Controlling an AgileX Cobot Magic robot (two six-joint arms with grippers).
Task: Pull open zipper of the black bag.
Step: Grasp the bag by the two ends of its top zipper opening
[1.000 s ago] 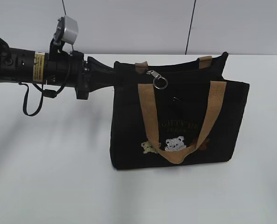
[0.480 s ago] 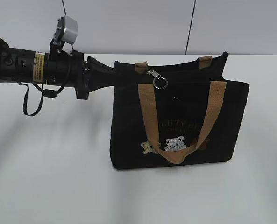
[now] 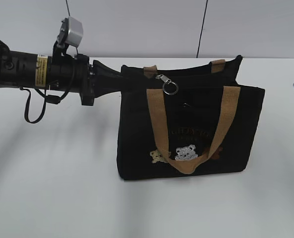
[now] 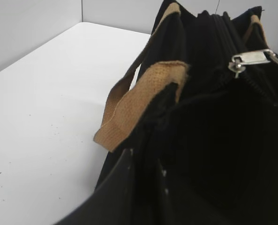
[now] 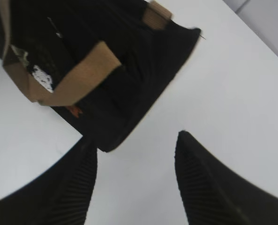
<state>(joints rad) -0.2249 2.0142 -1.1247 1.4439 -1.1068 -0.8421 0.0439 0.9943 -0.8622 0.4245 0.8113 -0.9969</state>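
One left tool (image 3: 118,79) pinches the black bag's (image 3: 137,144) top corner, arm level; right tool (image 5: 134,180) gapes wide, beside the bag on the worktop (image 3: 57,188).

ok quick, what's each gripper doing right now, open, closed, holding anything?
Left gripper: closed on the black bag at its top left corner.
Right gripper: open, empty, fingers apart above the table beside the bag.

The black bag (image 3: 191,124) carries tan webbing handles (image 3: 156,119), pale bear patches (image 3: 185,152) on its front and a silver zipper pull (image 3: 166,83), upon a white table (image 3: 52,188).
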